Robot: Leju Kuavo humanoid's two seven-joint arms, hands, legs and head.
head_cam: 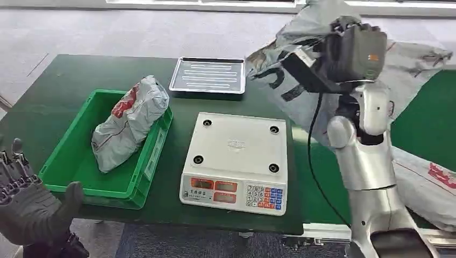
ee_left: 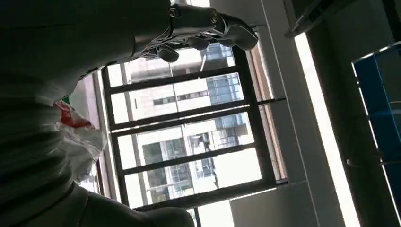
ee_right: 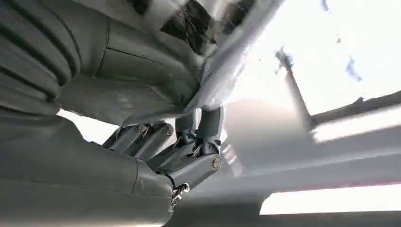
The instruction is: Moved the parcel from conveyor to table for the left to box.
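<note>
Grey carpet floor [head_cam: 64,32], dark-framed window [ee_left: 189,137], possibly buildings outside, daylight

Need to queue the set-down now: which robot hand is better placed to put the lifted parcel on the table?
Right. The right robot hand already grips the grey parcel in the air beside the scale. The left robot hand is open, low at the table's near left corner, beside the green bin.

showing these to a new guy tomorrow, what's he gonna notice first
Probably the right hand, raised high at the far right with a large grey parcel gripped in it, hanging above the table's far edge. Next, the green bin on the left of the dark green table, with another grey bagged parcel lying in it, and the white scale at the centre. The left hand waits low at the near left, fingers spread, holding nothing.
</note>
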